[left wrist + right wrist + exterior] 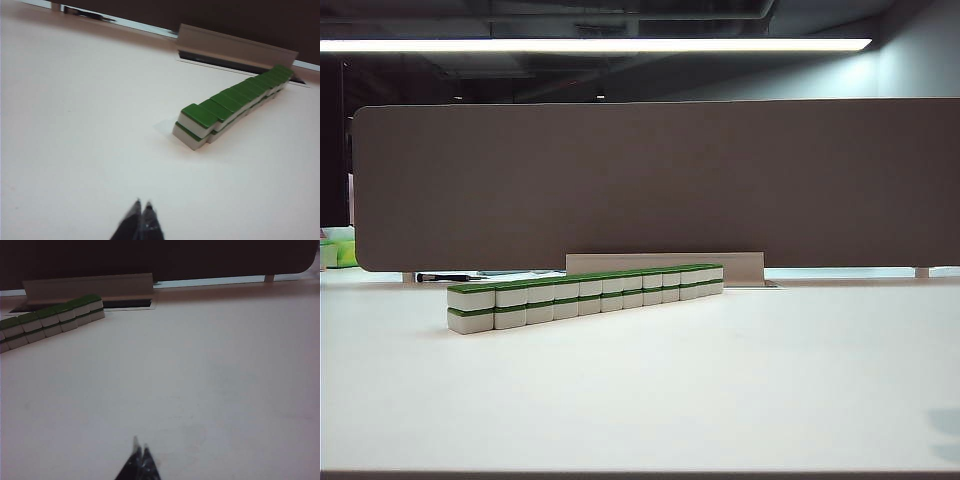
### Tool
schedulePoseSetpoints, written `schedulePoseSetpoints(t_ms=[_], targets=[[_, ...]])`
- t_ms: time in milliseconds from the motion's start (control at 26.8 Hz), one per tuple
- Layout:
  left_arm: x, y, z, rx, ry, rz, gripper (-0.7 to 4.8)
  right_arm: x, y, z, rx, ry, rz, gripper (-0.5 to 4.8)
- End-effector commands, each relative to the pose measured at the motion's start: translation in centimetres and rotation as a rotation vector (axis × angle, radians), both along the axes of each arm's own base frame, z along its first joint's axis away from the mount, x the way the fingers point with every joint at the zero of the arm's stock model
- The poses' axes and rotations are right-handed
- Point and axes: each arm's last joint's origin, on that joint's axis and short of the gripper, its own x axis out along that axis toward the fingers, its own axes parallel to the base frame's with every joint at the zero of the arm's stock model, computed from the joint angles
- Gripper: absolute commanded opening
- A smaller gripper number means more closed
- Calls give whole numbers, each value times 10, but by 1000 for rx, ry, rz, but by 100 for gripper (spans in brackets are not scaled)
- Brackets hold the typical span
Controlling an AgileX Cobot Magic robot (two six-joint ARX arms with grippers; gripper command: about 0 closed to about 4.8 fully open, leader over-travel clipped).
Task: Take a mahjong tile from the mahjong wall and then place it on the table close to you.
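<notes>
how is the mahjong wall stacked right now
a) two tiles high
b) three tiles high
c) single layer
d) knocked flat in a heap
a: the mahjong wall shows two green-backed layers along its whole row; the left gripper and right gripper sit shut, well short of it.

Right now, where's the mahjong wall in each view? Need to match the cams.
Exterior view: mahjong wall left of centre on the table, running back toward the grey partition panel.
Left wrist view: wall right of centre, beyond the shut left gripper.
Right wrist view: wall's near end at the upper left edge, cut off; right gripper shut.
Shared landmark: the metal bracket behind the wall.
</notes>
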Motion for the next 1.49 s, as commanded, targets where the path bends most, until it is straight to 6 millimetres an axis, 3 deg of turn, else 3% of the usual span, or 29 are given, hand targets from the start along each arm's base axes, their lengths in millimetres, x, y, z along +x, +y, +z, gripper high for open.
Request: schedulePoseSetpoints(t_ms=[37,522,894,1490], targets=[[0,-1,2,-2,-11,-20,-6,0,0,2,10,-32,3,-1],[-1,-3,15,-10,-79,-88,-6,-1,1,9,19,-60,21,-2],[-8,-3,44,-8,-163,-92,-6,-6,1,36,18,-130,23,-2],[-9,-5,46,-24,-154,-176,-6,-19,5,73,31,-102,187,-2]])
